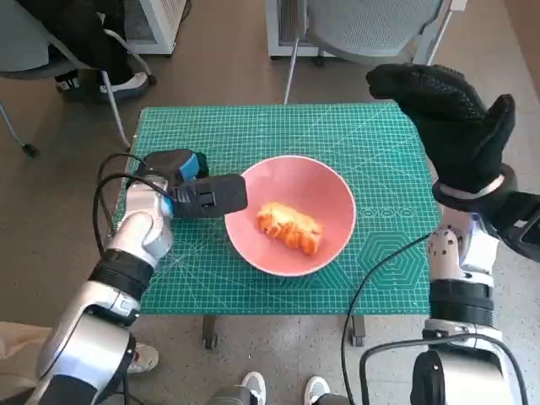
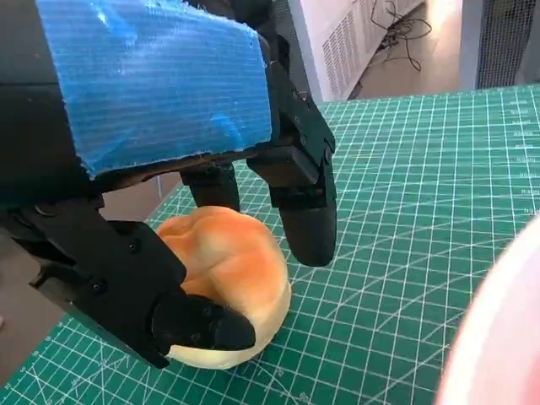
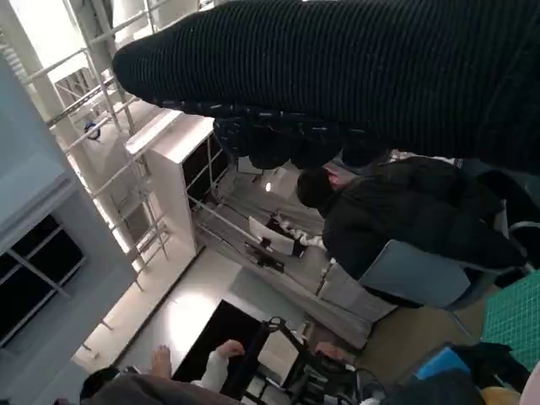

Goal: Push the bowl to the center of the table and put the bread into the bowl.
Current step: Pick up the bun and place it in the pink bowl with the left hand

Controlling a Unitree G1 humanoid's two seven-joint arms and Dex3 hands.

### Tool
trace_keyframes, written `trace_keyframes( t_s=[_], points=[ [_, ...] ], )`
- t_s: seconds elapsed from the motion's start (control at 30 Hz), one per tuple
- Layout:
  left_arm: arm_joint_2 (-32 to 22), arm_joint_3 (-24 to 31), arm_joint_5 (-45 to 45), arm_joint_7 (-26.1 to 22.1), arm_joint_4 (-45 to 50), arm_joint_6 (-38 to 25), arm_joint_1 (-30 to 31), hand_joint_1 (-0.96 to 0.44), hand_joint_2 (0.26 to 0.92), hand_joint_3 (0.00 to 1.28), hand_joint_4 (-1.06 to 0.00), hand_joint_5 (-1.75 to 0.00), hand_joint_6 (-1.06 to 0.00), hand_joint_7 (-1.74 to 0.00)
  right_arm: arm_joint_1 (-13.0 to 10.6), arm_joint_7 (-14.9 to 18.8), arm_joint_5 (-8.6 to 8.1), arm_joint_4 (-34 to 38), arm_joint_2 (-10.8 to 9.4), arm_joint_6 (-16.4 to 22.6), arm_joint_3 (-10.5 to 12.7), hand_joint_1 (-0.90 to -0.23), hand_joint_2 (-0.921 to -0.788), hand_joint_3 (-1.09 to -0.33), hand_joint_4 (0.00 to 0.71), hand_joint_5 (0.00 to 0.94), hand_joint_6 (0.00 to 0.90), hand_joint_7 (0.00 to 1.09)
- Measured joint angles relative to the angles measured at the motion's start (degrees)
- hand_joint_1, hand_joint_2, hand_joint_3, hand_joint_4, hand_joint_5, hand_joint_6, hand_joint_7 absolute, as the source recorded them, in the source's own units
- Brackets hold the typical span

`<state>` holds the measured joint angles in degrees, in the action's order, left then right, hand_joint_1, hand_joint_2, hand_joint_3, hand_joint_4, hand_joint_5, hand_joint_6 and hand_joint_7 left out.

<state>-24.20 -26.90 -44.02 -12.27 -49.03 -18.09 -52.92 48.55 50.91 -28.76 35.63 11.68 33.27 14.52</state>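
The pink bowl [image 1: 339, 191] stands near the middle of the green cutting mat [image 1: 253, 126]. An orange-striped piece of bread [image 1: 289, 226] lies inside it. My left hand [image 1: 190, 190] lies flat just left of the bowl, its black camera housing at the rim. In the left wrist view a golden bread roll [image 2: 228, 270] rests on the mat beneath that hand [image 2: 160, 118], clasped between its fingers [image 2: 308, 228], close to the bowl's edge [image 2: 502, 337]. The hand hides the roll from the head view. My right hand [image 1: 451, 118], seen close up as [image 3: 354, 76], is raised above the table's right side, empty.
The mat covers the small table, whose edges drop to the floor on all sides. A grey chair [image 1: 371, 25] stands behind the table, and shoes [image 1: 253, 390] show at the front edge. A person in dark clothes [image 3: 405, 219] sits nearby.
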Motion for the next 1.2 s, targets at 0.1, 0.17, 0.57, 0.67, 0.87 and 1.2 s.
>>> trace_keyframes(
  t_s=[0.1, 0.17, 0.57, 0.67, 0.87, 1.2],
  points=[
    [-0.04, 0.07, 0.12, -0.32, 0.18, -0.23, 0.30, 0.00, 0.781, 0.34, -0.65, -1.38, -0.65, -1.03, 0.00, 0.01, -0.01, 0.03, 0.00, -0.01, -0.02, -0.684, -0.921, -0.786, 0.343, 0.002, 0.401, 0.00],
    [-0.08, 0.27, 0.31, -0.53, 0.67, -0.56, 0.65, 0.00, 0.785, 0.33, -0.64, -1.38, -0.66, -1.03, 0.00, 0.03, -0.05, 0.13, 0.01, -0.05, -0.02, -0.686, -0.921, -0.785, 0.343, 0.002, 0.401, 0.00],
    [-0.47, 0.69, 1.52, -1.18, 2.06, -1.22, 1.46, 0.00, 0.796, 0.31, -0.64, -1.37, -0.67, -1.01, 0.01, 0.23, -0.15, 0.39, 0.01, -0.43, -0.01, -0.688, -0.921, -0.778, 0.340, 0.000, 0.400, 0.00],
    [-0.66, 0.70, 1.51, -1.59, 2.89, -1.63, 1.53, 0.00, 0.798, 0.30, -0.65, -1.36, -0.66, -1.02, 0.01, 0.31, -0.19, 0.43, 0.01, -0.46, -0.01, -0.690, -0.921, -0.778, 0.339, 0.000, 0.398, 0.00],
    [-1.94, 0.79, 1.48, -3.03, 7.12, -2.96, 2.18, 0.00, 0.813, 0.29, -0.65, -1.36, -0.64, -1.05, 0.01, 0.36, -0.19, 0.45, 0.00, -0.50, -0.02, -0.691, -0.921, -0.777, 0.338, 0.000, 0.397, 0.00],
    [-6.30, 3.54, 1.22, -8.38, 26.14, -8.22, 6.79, 0.00, 0.876, 0.16, -0.66, -1.30, -0.64, -1.08, 0.03, 0.45, -0.22, 0.44, 0.08, -0.86, -0.01, -0.691, -0.921, -0.774, 0.339, 0.001, 0.398, 0.00]
  ],
)
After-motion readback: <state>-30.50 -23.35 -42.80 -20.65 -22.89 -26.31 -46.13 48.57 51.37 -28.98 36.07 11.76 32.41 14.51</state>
